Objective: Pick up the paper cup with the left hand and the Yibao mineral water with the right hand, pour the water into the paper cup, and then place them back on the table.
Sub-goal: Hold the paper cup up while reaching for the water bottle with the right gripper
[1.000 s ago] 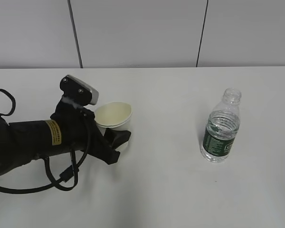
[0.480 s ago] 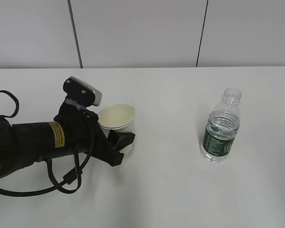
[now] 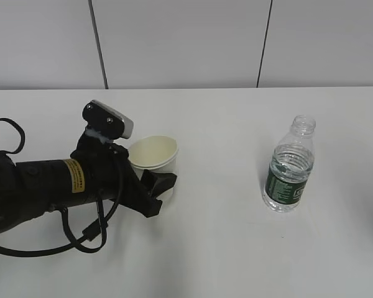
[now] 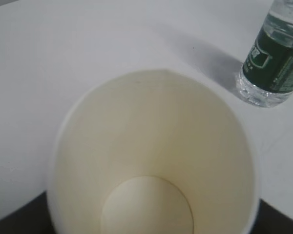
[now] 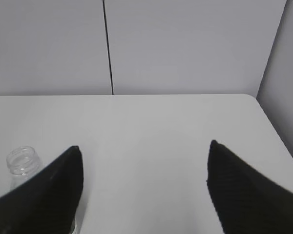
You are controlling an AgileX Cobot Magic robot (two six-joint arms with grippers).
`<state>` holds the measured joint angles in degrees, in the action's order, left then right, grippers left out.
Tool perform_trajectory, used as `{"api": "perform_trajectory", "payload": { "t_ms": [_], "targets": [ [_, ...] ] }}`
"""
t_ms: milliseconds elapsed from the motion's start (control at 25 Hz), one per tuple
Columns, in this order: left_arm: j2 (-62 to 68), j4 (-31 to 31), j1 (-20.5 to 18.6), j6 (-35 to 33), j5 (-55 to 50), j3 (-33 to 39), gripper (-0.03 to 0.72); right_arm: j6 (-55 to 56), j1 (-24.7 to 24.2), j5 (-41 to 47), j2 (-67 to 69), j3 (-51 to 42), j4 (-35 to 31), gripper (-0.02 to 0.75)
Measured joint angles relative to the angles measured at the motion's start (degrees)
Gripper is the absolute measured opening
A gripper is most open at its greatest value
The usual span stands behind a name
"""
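The paper cup (image 3: 152, 152) is upright and empty between the fingers of my left gripper (image 3: 154, 177), which is part open around its wall. In the left wrist view the cup's cream inside (image 4: 151, 170) fills the lower middle of the frame, with dark fingers (image 4: 12, 222) at the bottom corners. The Yibao mineral water bottle (image 3: 289, 167) stands uncapped on the table (image 3: 224, 248), well right of the cup; it also shows in the left wrist view (image 4: 276, 58). My right gripper (image 5: 144, 146) is open and empty, with the bottle's neck (image 5: 23, 161) beside its left finger. It is out of the exterior view.
A grey panelled wall (image 3: 186, 43) runs along the table's far edge. The table's right edge (image 5: 273, 131) shows in the right wrist view. The left arm's black cable (image 3: 81, 239) loops over the tabletop at the front left.
Since a second ago my left gripper has shifted slightly right with the cup, and the cup's tilt has hardly changed. The bottle has not moved.
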<state>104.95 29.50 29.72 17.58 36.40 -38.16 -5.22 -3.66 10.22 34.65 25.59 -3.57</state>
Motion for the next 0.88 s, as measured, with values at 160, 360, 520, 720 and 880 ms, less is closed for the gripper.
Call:
{"api": "perform_trajectory", "payload": {
  "t_ms": [160, 360, 520, 720, 880],
  "targets": [
    [0.0, 0.0, 0.0, 0.0, 0.0, 0.0, 0.433, 0.0, 0.0, -13.7, 5.9, -5.6, 0.0, 0.585],
    [0.0, -0.2, 0.0, 0.1, 0.0, 0.0, 0.433, 0.0, 0.0, -23.6, 15.5, -8.4, 1.2, 0.584],
    [0.0, -0.7, 0.0, 0.1, 0.0, 0.0, 0.433, 0.5, 0.0, -29.8, 24.2, -8.4, 4.7, 0.585],
    [0.0, -0.9, 0.0, 0.1, 0.0, 0.0, 0.433, 7.2, 0.0, -35.5, 33.4, -8.4, 14.8, 0.585],
    [0.0, -0.9, 0.0, 0.1, 0.0, 0.0, 0.433, 14.5, 0.0, -38.7, 37.7, -8.4, 28.2, 0.585]
  ]
}}
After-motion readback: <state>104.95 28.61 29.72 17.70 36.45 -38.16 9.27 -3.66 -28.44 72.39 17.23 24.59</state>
